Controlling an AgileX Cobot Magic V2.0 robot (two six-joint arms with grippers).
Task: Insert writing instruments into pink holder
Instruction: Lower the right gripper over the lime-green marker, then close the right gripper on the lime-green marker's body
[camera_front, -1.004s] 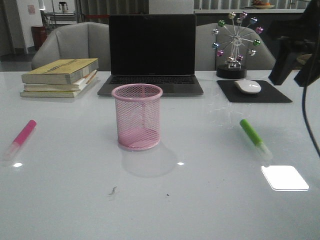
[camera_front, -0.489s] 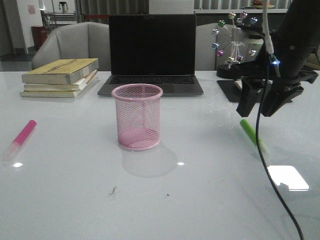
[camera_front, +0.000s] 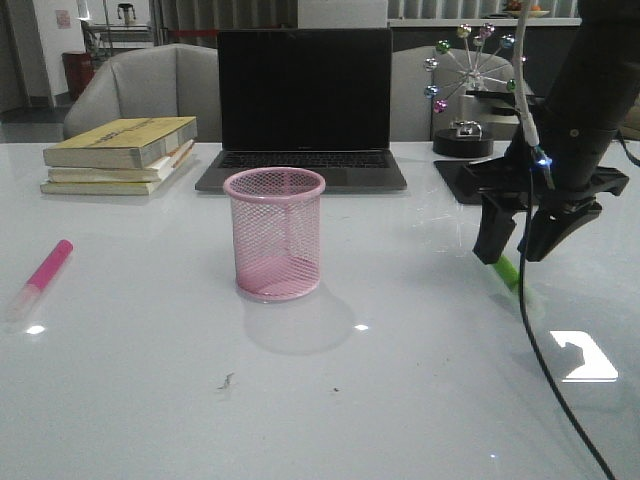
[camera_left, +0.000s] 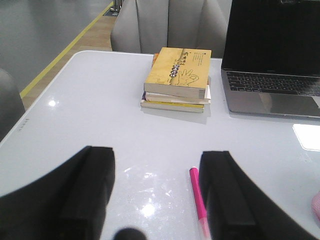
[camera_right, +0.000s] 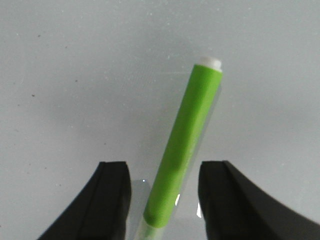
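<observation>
The pink holder (camera_front: 274, 235) stands upright and empty at the table's middle. A green highlighter (camera_front: 508, 271) lies flat on the table to its right, its whitish cap toward the front edge. My right gripper (camera_front: 517, 245) hangs just over it, open, one finger on each side. In the right wrist view the green highlighter (camera_right: 185, 145) runs between the fingers of the right gripper (camera_right: 165, 172), not clamped. A pink highlighter (camera_front: 42, 272) lies at the far left. My left gripper (camera_left: 157, 160) is open above the table, and the pink highlighter (camera_left: 197, 200) lies well below the height of its fingers.
A dark laptop (camera_front: 304, 100) stands open behind the holder. Stacked books (camera_front: 120, 155) sit at the back left, also seen as books (camera_left: 177, 80) in the left wrist view. A black mouse pad (camera_front: 470, 180) and a ferris-wheel ornament (camera_front: 470, 90) are at the back right.
My right arm has swung in from the upper right and come down, so its open fingers now straddle the green highlighter. Holder and pink highlighter have not moved.
</observation>
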